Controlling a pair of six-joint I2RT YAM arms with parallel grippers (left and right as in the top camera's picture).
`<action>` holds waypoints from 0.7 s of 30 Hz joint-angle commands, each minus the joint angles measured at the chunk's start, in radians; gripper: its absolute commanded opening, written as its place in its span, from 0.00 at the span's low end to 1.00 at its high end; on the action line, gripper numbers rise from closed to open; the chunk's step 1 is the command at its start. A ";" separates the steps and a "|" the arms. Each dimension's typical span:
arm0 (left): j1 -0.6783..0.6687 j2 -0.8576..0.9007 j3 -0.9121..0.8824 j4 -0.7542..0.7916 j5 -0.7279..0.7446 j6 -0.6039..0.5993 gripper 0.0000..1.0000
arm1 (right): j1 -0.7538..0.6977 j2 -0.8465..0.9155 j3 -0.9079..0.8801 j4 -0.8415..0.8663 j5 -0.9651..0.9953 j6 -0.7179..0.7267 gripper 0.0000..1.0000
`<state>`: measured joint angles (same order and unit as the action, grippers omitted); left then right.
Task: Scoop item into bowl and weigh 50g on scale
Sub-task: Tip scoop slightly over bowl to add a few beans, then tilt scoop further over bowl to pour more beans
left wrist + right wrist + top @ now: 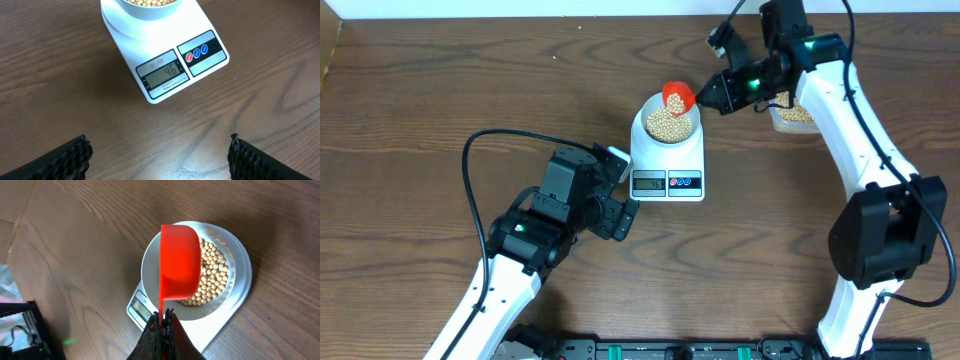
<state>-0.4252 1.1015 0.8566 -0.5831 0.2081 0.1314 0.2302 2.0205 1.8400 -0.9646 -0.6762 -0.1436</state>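
Left side: your left gripper (160, 155) hangs well above the wood table (60, 75), fingers (65, 160) spread wide with nothing between them, just near of the scale (192, 27). In the middle, the scale's display (167, 71) shows you 46, the bowl (148, 265) sits on its far half, and the beans (212, 277) are heaped inside it. Right of that, your right gripper (162, 320) is clamped tight on the handle of a red scoop (180, 262) tipped on its side above the bowl. A clear tub (790, 118) of beans sits further right, partly behind the arm.
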 commanded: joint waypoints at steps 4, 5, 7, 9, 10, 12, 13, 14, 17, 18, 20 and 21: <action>0.007 0.002 0.019 -0.002 0.009 0.010 0.89 | 0.027 -0.031 0.012 -0.012 0.073 -0.027 0.01; 0.007 0.002 0.019 -0.002 0.009 0.010 0.89 | 0.030 -0.031 0.012 -0.013 0.074 -0.031 0.01; 0.007 0.002 0.019 -0.002 0.009 0.010 0.89 | 0.034 -0.031 0.012 -0.013 0.084 -0.030 0.01; 0.007 0.002 0.019 -0.002 0.009 0.010 0.89 | 0.039 -0.031 0.012 -0.015 0.088 -0.047 0.01; 0.007 0.002 0.019 -0.002 0.009 0.010 0.89 | 0.041 -0.031 0.012 -0.017 0.088 -0.058 0.01; 0.007 0.002 0.019 -0.002 0.009 0.010 0.89 | 0.045 -0.031 0.012 -0.020 0.092 -0.076 0.01; 0.007 0.002 0.019 -0.002 0.009 0.010 0.89 | 0.047 -0.031 0.012 -0.021 0.096 -0.080 0.01; 0.007 0.002 0.019 -0.002 0.009 0.010 0.89 | 0.049 -0.031 0.012 -0.021 0.098 -0.082 0.01; 0.007 0.002 0.019 -0.002 0.009 0.010 0.89 | 0.052 -0.031 0.012 -0.022 0.102 -0.093 0.01; 0.007 0.002 0.019 -0.002 0.009 0.010 0.89 | 0.053 -0.031 0.012 -0.023 0.102 -0.102 0.01; 0.007 0.002 0.019 -0.002 0.009 0.010 0.89 | 0.054 -0.031 0.012 -0.024 0.103 -0.108 0.01; 0.007 0.002 0.019 -0.002 0.009 0.010 0.89 | 0.054 -0.031 0.012 -0.024 0.103 -0.109 0.01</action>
<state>-0.4252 1.1015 0.8566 -0.5831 0.2085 0.1314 0.2775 2.0205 1.8400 -0.9848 -0.5743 -0.2173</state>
